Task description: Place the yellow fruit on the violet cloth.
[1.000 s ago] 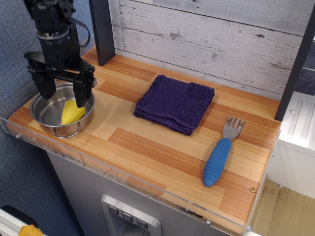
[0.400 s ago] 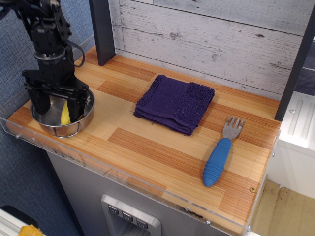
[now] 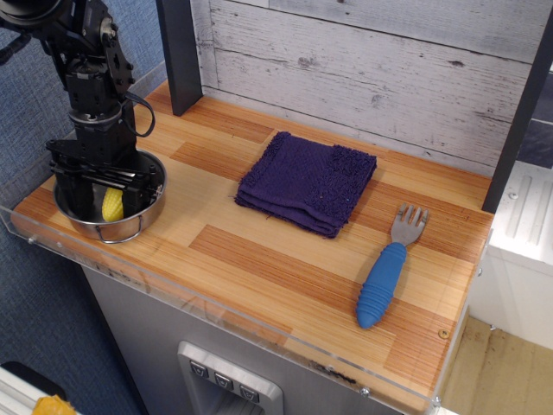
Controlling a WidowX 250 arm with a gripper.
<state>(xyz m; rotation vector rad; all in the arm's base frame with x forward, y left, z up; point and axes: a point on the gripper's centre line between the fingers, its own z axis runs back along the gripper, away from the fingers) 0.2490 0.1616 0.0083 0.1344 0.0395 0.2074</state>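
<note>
The yellow fruit (image 3: 112,205) is a small toy corn cob that lies inside the steel pan (image 3: 138,221) at the left end of the counter. My gripper (image 3: 107,197) is lowered into the pan, with one black finger on each side of the corn. The jaws stand a little wider than the corn, so it is open around it. The fingers hide most of the corn. The violet cloth (image 3: 308,181) lies folded at the middle of the counter, well to the right of the pan, with nothing on it.
A fork with a blue handle (image 3: 386,277) lies at the right of the counter. A dark post (image 3: 180,52) stands behind the pan. A clear plastic lip (image 3: 259,324) runs along the counter's front edge. A grey plank wall is at the back.
The gripper has come down from above the pan into it, and its fingers now straddle the corn and stand somewhat closer together. The corn has shifted a little to the left in the pan; the cloth and fork have not moved.
</note>
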